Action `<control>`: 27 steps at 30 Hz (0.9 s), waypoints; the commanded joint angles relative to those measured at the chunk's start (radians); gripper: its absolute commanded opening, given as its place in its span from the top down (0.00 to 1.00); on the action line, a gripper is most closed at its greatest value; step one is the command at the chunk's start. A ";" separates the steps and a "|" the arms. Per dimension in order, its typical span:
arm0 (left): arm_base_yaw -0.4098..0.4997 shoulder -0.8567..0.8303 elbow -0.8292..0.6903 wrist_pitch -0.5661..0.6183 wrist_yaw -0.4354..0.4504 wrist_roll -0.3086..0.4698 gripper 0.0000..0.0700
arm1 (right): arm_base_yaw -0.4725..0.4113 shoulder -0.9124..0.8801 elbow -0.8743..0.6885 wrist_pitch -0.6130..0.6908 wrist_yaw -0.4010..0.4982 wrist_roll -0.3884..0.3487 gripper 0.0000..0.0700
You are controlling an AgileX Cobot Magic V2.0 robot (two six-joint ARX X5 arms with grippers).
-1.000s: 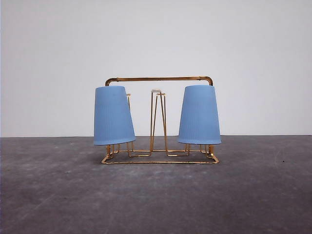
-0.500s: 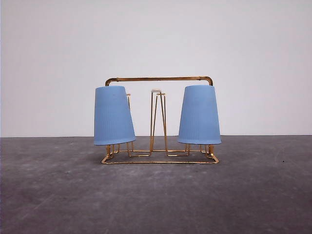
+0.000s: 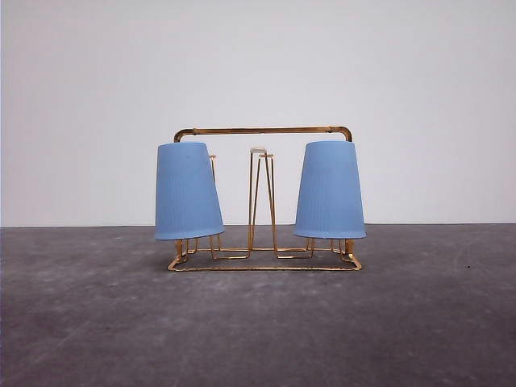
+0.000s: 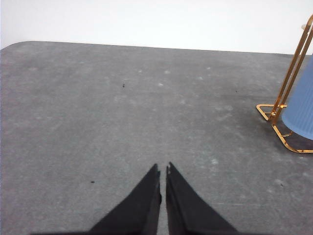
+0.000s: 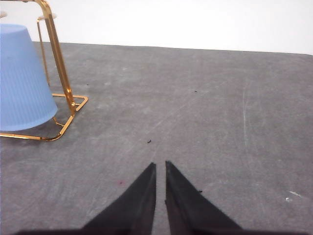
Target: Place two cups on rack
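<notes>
Front view: two light-blue ribbed plastic cups, one at the left [image 3: 188, 192] and one at the right [image 3: 330, 190], sit upside down over the prongs of the gold wire rack [image 3: 264, 210], so the placing looks finished. The left gripper [image 4: 163, 171] and right gripper [image 5: 160, 168] have their fingers pressed together, empty, well apart from the rack. Nothing seems left but staying clear. The rack stands on a dark grey mottled table [image 3: 258, 322] before a plain white wall [image 3: 258, 64].

Two light-blue ribbed cups inverted on gold wire rack [image 3: 263, 131]: left cup [image 3: 187, 192] tilted, right cup [image 3: 330, 190] upright; middle prongs bare.
</notes>
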 commanded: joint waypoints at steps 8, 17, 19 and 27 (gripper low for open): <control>0.000 -0.001 -0.014 -0.006 0.000 -0.001 1.00 | -0.002 -0.001 -0.003 0.011 0.003 0.007 0.95; 0.000 -0.001 -0.014 -0.006 0.000 -0.001 1.00 | -0.002 -0.001 -0.003 0.011 0.003 0.007 0.95; 0.000 -0.001 -0.014 -0.006 0.000 -0.001 1.00 | -0.002 -0.001 -0.003 0.011 0.004 0.007 0.95; 0.000 -0.001 -0.014 -0.006 0.000 0.000 1.00 | -0.002 -0.001 -0.003 0.011 0.003 0.007 0.95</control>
